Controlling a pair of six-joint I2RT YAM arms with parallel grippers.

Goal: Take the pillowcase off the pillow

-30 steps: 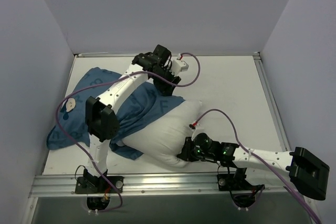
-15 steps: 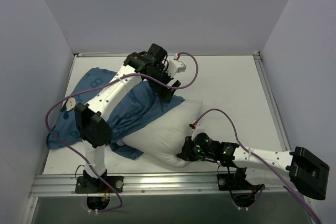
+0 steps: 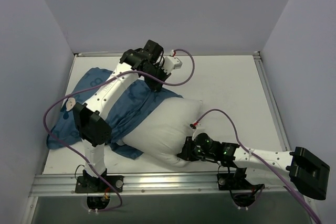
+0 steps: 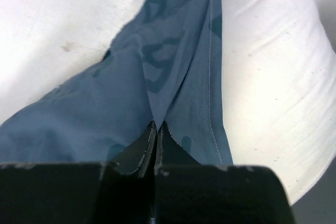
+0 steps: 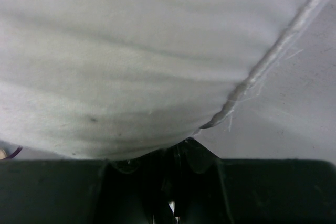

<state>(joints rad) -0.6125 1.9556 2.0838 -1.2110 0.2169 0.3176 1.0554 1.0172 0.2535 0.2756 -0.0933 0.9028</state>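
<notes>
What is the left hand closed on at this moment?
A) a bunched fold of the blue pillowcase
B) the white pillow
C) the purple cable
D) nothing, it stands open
A: in the left wrist view the left hand has its fingers pressed together on gathered fabric of the blue pillowcase, with the white pillow lying beside it.

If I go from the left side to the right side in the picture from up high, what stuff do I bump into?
blue pillowcase → white pillow → right arm's black elbow
</notes>
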